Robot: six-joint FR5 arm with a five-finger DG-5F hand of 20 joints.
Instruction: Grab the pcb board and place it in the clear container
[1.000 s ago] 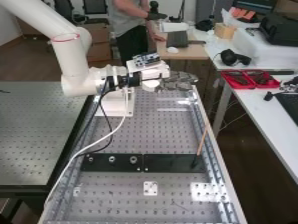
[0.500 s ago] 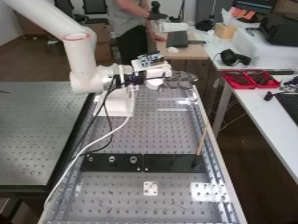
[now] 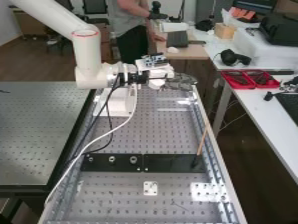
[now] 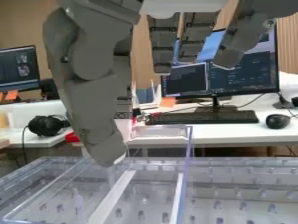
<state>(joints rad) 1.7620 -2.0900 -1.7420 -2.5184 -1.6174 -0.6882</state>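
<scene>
In the high view, the robot hand (image 3: 179, 81) is hanging over the far end of the perforated desk (image 3: 123, 140), reaching across it with its fingers pointing away from the white arm (image 3: 88, 55). The wrist view is showing those fingers loosely extended, a little bent, with a wide gap between them and the thumb (image 4: 100, 120). Nothing is appearing in the grip, so the robot hand seems to be holding nothing.

Close beside and below the fingertips, a clear container (image 4: 159, 131) is standing open at the top. Its long axis is probably running across the desk, roughly the way the fingers are pointing; two pale strips inside its outline are following that same line. Whether the thumb is touching the rim, I cannot tell.

Where the PCB board is lying, I cannot tell, so its side and long axis are staying uncertain too. A small circuit board (image 3: 153, 60) is sitting on top of the wrist, but it looks like part of the rig. The single arm is already near the container; if the board is still waiting to be picked up, the next move is likely calling for a reach away and a return over the rim.

Further out, towards the near end, two dark panels (image 3: 174, 163) are lying end to end, well apart from the robot hand.
</scene>
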